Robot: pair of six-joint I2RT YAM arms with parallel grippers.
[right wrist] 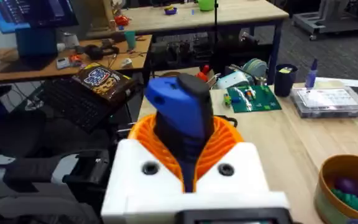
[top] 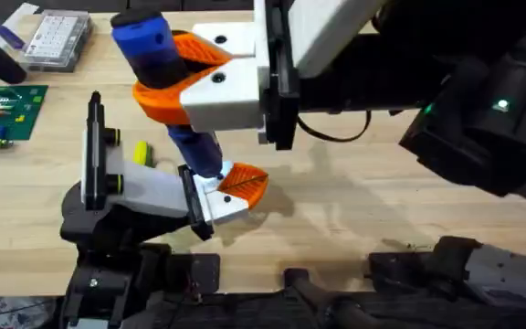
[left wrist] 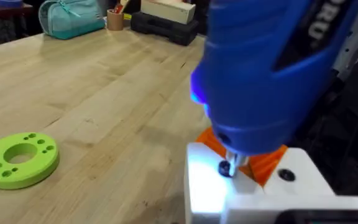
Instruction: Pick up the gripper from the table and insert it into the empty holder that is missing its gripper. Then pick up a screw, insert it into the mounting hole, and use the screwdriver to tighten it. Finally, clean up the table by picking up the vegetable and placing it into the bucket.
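Screwdriver [top: 167,87] stands upright, clamped in the right pincer [top: 185,78], its tip down at the gripper [top: 242,185] seated on the holder [top: 135,192]. The holder is held up above a pale wooden worktop [top: 382,201]. Beyond the holder lie a green circuit board [top: 7,111] and a clear parts box [top: 55,38]. A lime-green ring [left wrist: 18,158] lies well apart from the holder. The bucket [right wrist: 350,186] is cut off at the edge, holding purple and green pieces. A cluttered desk [right wrist: 61,59] fills the room behind. The left pincer is shut.
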